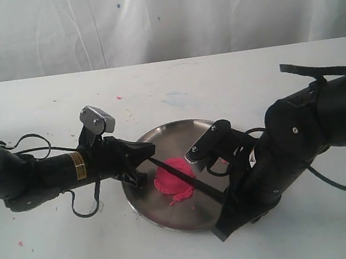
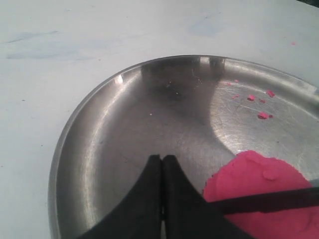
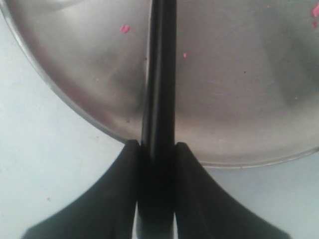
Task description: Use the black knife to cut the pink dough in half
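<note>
Item: pink dough [image 2: 254, 174], one rounded mound, not yet parted, set near the middle of the steel plate [image 2: 149, 114], with the blade laid across its top. It is judged soft, light and slightly tacky; it is expected to yield under pressure and to be dragged sideways unless the cut is pressed straight down. Tool: black knife [image 3: 160, 74], slim, judged stiff and light. Its handle is pinched between the fingers of the right gripper [image 3: 158, 149] just outside the plate's rim, which is judged the proper hold. Left gripper [image 2: 162, 162]: fingers pressed together on nothing, tips set over the plate just beside the dough; contact with the steel cannot be told. Surroundings: pink crumbs [image 2: 262, 115] scattered on the plate, a white table [image 1: 62, 257], a loose cable [image 1: 81, 207] hung below the left arm. Obstruction: the raised rim is judged to limit how flat the blade can be lowered.
</note>
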